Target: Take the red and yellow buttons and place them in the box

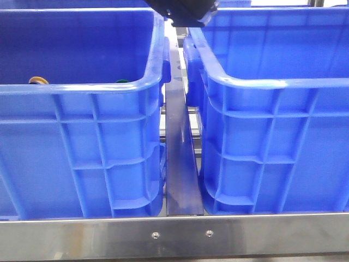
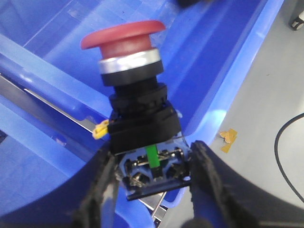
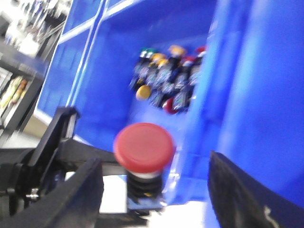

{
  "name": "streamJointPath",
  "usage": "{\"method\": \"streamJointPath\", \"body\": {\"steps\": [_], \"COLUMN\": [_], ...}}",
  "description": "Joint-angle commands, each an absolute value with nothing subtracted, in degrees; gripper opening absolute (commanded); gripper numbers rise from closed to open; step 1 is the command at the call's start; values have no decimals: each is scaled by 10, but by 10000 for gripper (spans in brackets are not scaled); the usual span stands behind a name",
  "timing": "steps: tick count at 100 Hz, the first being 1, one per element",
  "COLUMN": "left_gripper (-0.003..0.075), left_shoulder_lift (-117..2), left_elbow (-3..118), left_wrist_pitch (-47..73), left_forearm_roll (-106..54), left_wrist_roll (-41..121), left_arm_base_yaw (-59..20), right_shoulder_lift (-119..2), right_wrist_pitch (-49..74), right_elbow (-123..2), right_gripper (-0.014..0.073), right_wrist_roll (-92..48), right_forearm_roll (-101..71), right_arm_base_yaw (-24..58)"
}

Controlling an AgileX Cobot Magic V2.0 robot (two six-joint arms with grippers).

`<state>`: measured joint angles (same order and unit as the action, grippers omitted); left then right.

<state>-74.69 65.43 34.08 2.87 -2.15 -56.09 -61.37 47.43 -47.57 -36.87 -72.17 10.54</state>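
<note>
A brushed steel rail (image 1: pixel 82 237) ran across the near edge, with two small screws (image 1: pixel 155 235) near its middle. A narrow steel divider strip (image 1: pixel 180 164) ran from it toward the far side, between the two crates. The left blue crate (image 1: pixel 32 164) held a green-capped button (image 1: pixel 121 81) just behind its near wall. Out on the grey floor (image 2: pixel 266 95) lay scraps of tan tape (image 2: pixel 228 140) and a looping black cable (image 2: pixel 277 142), close to each other.
</note>
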Motion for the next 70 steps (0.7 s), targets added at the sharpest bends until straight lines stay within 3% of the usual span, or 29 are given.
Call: {"method": "streamJointPath", "body": {"steps": [1, 22, 29, 43, 53, 63, 70], "left_gripper": [-19, -19, -19, -19, -13, 83, 223], "left_shoulder_lift": [-731, -731, -731, -731, -731, -731, -731], "left_elbow": [671, 671, 671, 671, 671, 671, 671], "left_wrist_pitch": [303, 303, 303, 303, 303, 304, 304], "left_forearm_roll": [30, 30, 30, 30, 30, 30, 30], "left_wrist_roll": [-23, -23, -23, -23, -23, -23, -23], "left_arm_base_yaw": [-564, -564, -564, -564, -564, -564, -564], "right_shoulder_lift": [-627, -659, -659, -659, -659, -659, -659], "right_wrist_pitch": [459, 447, 447, 452, 453, 452, 452], "right_elbow": [-507, -530, -530, -530, -530, -530, -530], "right_gripper": [498, 484, 410, 183, 131, 134, 134], "right_wrist_roll": [-384, -386, -386, -386, -386, -390, -395], "right_forearm_roll": [-759, -760, -760, -760, -760, -760, -760], "right_arm_base_yaw": [132, 157, 157, 157, 157, 157, 157]}}
